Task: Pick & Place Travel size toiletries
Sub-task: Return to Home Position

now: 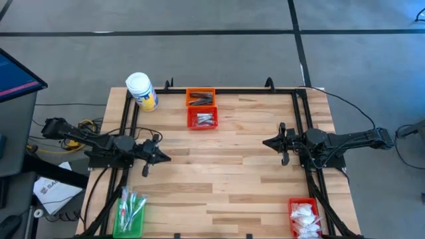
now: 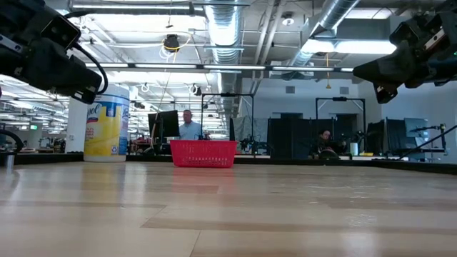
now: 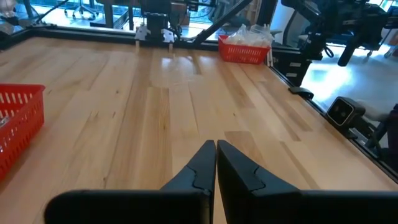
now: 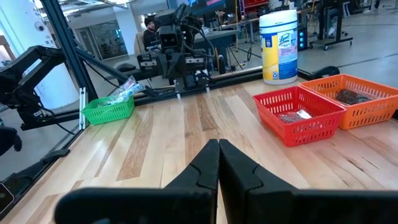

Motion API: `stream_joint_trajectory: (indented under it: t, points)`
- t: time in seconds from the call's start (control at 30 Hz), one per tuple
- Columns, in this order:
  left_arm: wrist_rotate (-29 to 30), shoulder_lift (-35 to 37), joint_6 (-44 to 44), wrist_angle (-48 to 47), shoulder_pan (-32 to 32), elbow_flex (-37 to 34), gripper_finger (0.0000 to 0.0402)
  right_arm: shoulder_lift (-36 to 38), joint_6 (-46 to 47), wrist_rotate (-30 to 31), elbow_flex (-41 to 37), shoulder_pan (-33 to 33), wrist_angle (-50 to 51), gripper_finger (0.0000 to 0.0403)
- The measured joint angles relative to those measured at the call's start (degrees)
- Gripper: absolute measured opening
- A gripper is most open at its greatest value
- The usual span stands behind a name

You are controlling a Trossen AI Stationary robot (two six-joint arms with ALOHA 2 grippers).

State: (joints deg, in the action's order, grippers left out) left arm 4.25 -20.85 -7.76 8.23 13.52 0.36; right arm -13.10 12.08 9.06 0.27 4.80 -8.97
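1. We see the left gripper (image 1: pixel 166 157) hovering over the left side of the light wooden surface (image 1: pixel 232 172). Its fingers are pressed together and hold nothing.
2. The right gripper (image 1: pixel 267 142) hangs over the right side and faces the left one across bare wood. Its fingers are likewise pressed together and empty.
3. In the low view both arms sit raised above the boards, touching nothing.
4. The travel size toiletries lie sorted in four small plastic mesh baskets, well apart from both grippers.
5. At the far edge, the orange basket (image 1: pixel 200 90) holds dark slim tubes (image 1: pixel 200 99).
6. Touching its near side, the far red basket (image 1: pixel 190 119) holds silver-grey foil sachets (image 1: pixel 204 119).
7. At the near left corner, the green basket (image 1: pixel 117 226) holds thin clear-plastic sticks (image 1: pixel 131 206).
8. At the near right corner, the near red basket (image 1: pixel 291 212) is heaped with white packets (image 1: pixel 305 216).
9. A big white jar with a yellow label (image 1: pixel 141 91) stands upright at the far left corner, near the orange basket.
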Motion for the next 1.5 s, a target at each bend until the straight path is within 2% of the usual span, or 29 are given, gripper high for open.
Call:
stream_joint_trajectory:
  t: [0.7, 0.8, 1.13, 1.5]
  points:
    - [0.0, 0.3, -0.2, 0.3, 0.3, 0.0, 0.0012, 0.0, 0.0, 0.0, 0.0, 0.0, 0.0, 0.0000]
    - [-0.4, 2.8, -0.2, 0.3, -0.7, 0.0, 0.0013, 0.0, 0.0, 0.0, 0.0, 0.0, 0.0, 0.0000]
    - [-0.2, 16.6, -0.2, 1.2, -9.8, 0.0, 0.0013, 0.0, 0.0, 0.0, 0.0, 0.0, 0.0, 0.0000]
    - [-0.2, 20.8, -0.2, 1.8, -10.2, 0.0, 0.0013, 0.0, 0.0, 0.0, 0.0, 0.0, 0.0, 0.0000]
